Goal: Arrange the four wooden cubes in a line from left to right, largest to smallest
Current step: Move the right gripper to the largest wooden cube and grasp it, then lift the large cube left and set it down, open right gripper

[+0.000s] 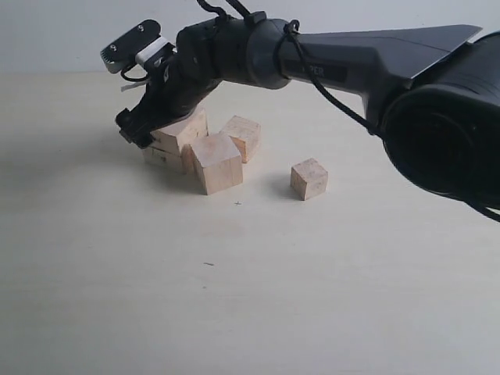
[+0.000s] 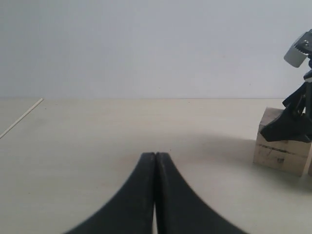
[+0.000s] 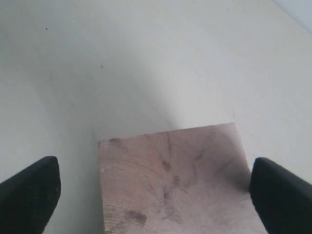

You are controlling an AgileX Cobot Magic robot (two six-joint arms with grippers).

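Reaching across the table (image 1: 234,297) from the right of the exterior view, the right arm (image 1: 351,55) is stretched over the largest cube (image 1: 187,129), and the right gripper (image 1: 144,129) is set down around that cube's top. In the right wrist view its 2 fingers (image 3: 29,195) are spread wide, 1 on each side of the largest cube (image 3: 170,180). A strip of table is seen between 1 finger and the cube, while contact at the other cannot be told. Dark scuff marks are shown on the cube's upper face.

The second cube (image 1: 216,162) is set just beside the largest cube, at its near right corner, seemingly touching it. The third cube (image 1: 242,137) is placed right of the largest cube, just behind the second. The smallest cube (image 1: 309,179) is found well apart from the largest cube, further right. All 4 are rested on the table.

The left gripper (image 2: 155,155) is seen only in the left wrist view, its fingers (image 2: 141,185) pressed together with nothing between them, well apart from the largest cube (image 2: 280,151)
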